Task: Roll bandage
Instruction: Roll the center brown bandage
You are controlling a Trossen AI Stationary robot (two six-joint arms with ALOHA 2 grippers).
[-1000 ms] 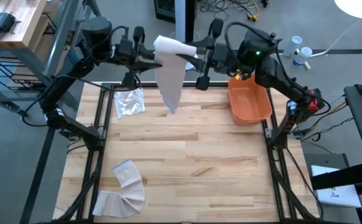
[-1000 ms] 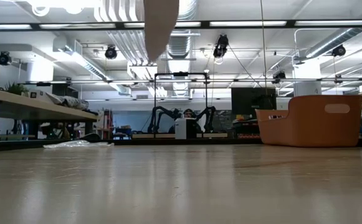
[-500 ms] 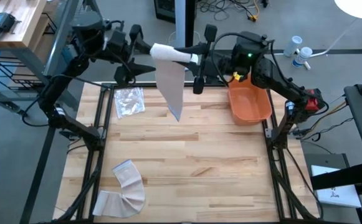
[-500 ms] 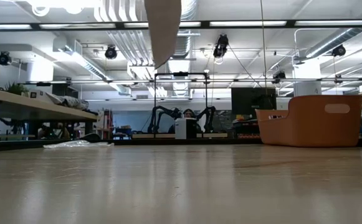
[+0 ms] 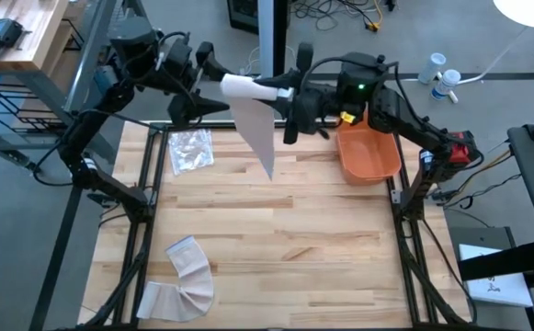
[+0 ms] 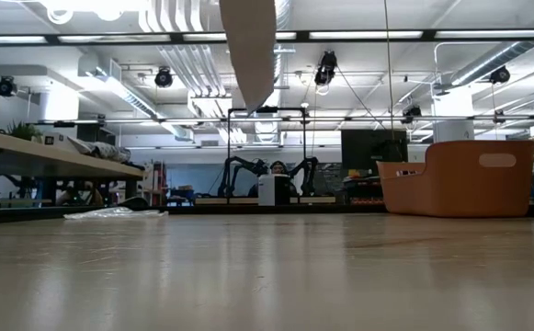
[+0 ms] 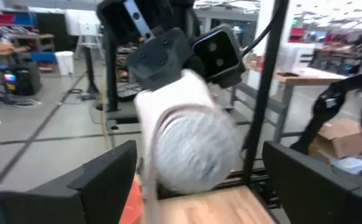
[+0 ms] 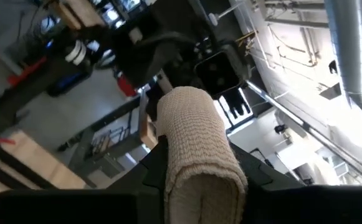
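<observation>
From above, a half-rolled bandage [image 5: 248,90] is held high over the table's far edge by the right gripper [image 5: 285,92]. The left gripper [image 7: 193,180] is seen spread wide around the roll. Soft, light cloth is judged best gripped at the firm roll.

Two black multi-joint arms, matte housings, black cabling along links. Right arm [image 5: 391,87]: green indicator light, yellow tag, red block near base. Left arm [image 5: 110,87]: plain black.

Robotics lab, exposed ceiling ducts [image 6: 188,55], workbenches [image 6: 55,156], other robot arms [image 6: 267,175]
</observation>
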